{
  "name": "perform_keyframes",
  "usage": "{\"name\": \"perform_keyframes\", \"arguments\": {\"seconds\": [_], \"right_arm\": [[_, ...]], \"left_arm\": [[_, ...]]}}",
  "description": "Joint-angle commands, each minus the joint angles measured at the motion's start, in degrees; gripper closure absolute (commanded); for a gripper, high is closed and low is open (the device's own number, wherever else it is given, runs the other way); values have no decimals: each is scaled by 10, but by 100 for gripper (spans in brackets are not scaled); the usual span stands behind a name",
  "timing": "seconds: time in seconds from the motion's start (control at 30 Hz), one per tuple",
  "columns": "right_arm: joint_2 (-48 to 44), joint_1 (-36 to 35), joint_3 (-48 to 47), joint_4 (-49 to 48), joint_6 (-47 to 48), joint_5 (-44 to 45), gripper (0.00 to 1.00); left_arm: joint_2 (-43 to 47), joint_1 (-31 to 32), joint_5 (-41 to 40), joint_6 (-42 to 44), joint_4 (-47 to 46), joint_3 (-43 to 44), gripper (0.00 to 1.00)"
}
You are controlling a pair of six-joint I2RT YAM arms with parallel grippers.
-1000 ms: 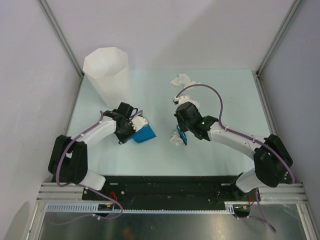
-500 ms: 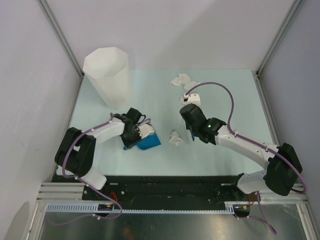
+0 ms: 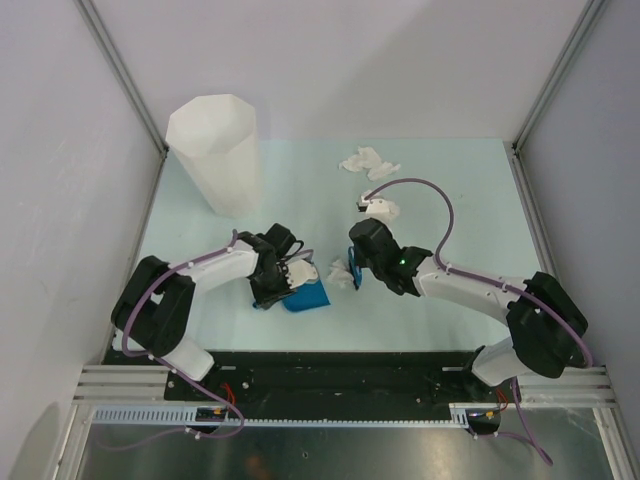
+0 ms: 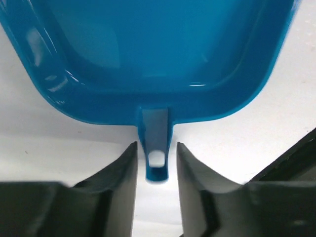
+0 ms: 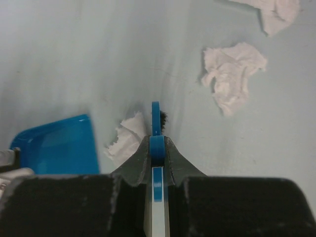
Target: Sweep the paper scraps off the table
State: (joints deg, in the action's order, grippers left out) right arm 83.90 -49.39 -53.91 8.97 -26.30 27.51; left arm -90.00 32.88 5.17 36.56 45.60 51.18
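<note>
My left wrist feed cuts the blue dustpan (image 4: 148, 54) off at the top, and my right wrist feed clips the far paper scrap (image 5: 278, 13), the brush (image 5: 156, 117) mostly hidden.

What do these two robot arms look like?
The left arm and right arm are slim white tubes linked by chunky black joints, each trailed by a looping purple cable. A small green light glows on the right one. The left gripper and right gripper each have two dark grey, tapered fingers.
</note>
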Motion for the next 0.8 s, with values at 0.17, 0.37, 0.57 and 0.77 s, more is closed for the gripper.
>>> {"name": "perform_keyframes", "arguments": {"seconds": [0.17, 0.37, 0.57, 0.77], "right_arm": [[1, 5, 7, -46, -11, -14, 100], [-9, 7, 16, -55, -9, -9, 100], [-9, 5, 21, -41, -9, 8, 100], [-12, -3, 22, -41, -9, 16, 100]], "left_arm": [[15, -48, 56, 30, -36, -10, 34], [25, -59, 95, 26, -97, -72, 35], [28, -58, 85, 17, -107, -93, 92], [46, -39, 49, -28, -55, -78, 100]]}}
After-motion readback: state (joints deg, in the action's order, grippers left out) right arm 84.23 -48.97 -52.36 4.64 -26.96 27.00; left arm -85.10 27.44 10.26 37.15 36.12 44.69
